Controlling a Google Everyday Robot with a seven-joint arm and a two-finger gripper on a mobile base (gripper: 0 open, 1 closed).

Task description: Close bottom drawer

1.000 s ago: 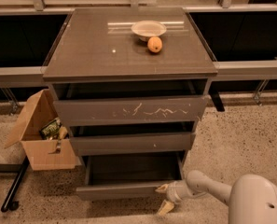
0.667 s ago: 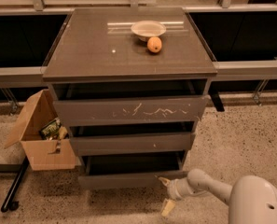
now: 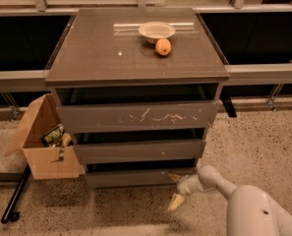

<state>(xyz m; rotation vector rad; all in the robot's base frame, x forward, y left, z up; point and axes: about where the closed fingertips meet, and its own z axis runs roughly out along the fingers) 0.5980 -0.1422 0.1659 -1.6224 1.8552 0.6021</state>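
Observation:
The bottom drawer (image 3: 135, 177) is the lowest of three grey-brown drawers in the cabinet; its plain front stands only slightly out, a little behind the middle drawer's front. My gripper (image 3: 175, 190) is at the drawer front's right end, fingers spread apart, the upper fingertip (image 3: 174, 177) touching the front and the lower one (image 3: 175, 202) hanging just above the floor. My white arm (image 3: 244, 205) reaches in from the lower right.
The top drawer (image 3: 138, 115) with white scratches and the middle drawer (image 3: 140, 150) stand partly open. A bowl (image 3: 156, 31) and an orange (image 3: 163, 46) sit on the cabinet top. An open cardboard box (image 3: 42, 144) stands on the floor at the left.
The bottom drawer has slid in from well pulled out to nearly flush. My gripper moved inward toward the cabinet with it.

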